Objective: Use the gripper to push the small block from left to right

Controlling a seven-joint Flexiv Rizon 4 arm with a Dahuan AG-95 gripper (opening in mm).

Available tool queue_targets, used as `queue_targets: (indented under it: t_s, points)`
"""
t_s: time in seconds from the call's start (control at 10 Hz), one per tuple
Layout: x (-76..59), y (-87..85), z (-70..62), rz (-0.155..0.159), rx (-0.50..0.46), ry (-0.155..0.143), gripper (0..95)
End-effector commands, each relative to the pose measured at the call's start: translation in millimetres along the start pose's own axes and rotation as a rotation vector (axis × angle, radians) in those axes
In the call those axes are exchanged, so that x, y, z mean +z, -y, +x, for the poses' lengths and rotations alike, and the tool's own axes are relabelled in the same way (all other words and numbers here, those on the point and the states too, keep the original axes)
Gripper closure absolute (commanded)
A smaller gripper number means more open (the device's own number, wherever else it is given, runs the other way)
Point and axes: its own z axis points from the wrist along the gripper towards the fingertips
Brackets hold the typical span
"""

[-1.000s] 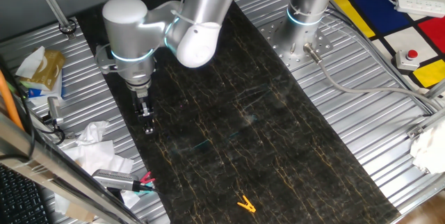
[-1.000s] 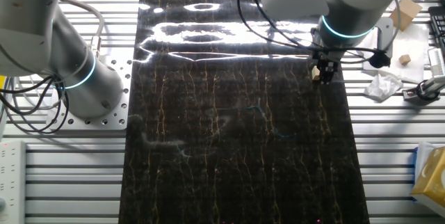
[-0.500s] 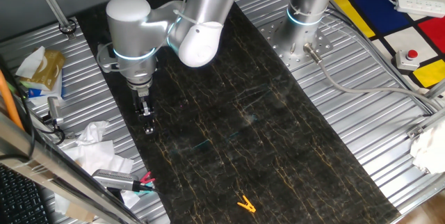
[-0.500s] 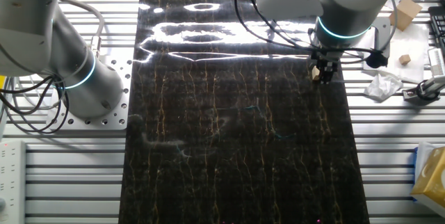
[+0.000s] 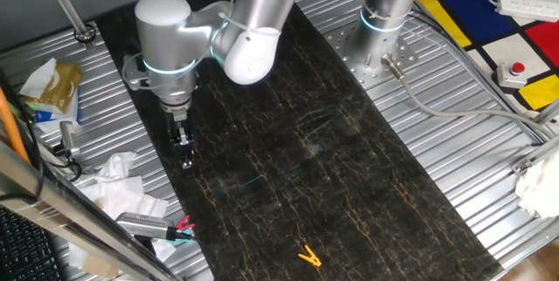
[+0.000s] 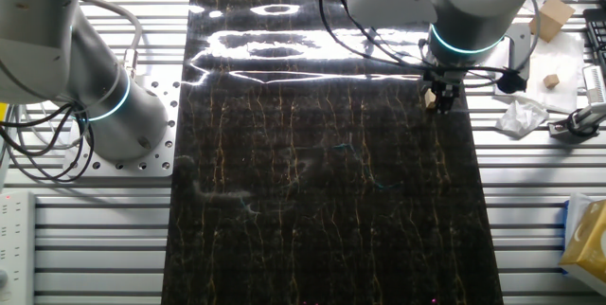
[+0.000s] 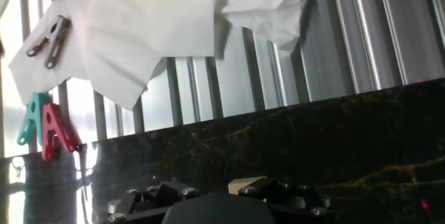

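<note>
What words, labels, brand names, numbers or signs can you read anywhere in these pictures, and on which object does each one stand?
None: no text can be read in any view.
The yellow and white packet at the table's edge shows a print too small and blurred to read.
The yellow box shows no legible lettering.
The silver-white robot arm with the black gripper bears no readable label.

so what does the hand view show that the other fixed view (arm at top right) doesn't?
Only the hand view: a red clip and a teal clip side by side on the ribbed metal, a grey clip on the white paper, and the small block close up at the claw.

Only the other fixed view: the second arm's base, the mat's full length, a loose wooden cube at right.

Both: the black marbled mat, the block by the claw, crumpled paper off the mat's edge.
</note>
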Motion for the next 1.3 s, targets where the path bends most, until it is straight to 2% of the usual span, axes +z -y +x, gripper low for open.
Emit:
queue_targets:
  t_s: [0.1, 0.5, 0.9, 1.3]
  points:
    - [0.3, 0.7, 0.4, 0.002, -0.002, 0.012, 19.0]
    - [-0.5, -2.6, -0.2, -0.015, 0.02, 0.026, 19.0]
    - [-0.6, -15.0, -2.8, -0.016, 0.041, 0.03, 19.0]
    - [-0.6, -15.8, -3.0, -0.012, 0.026, 0.035, 19.0]
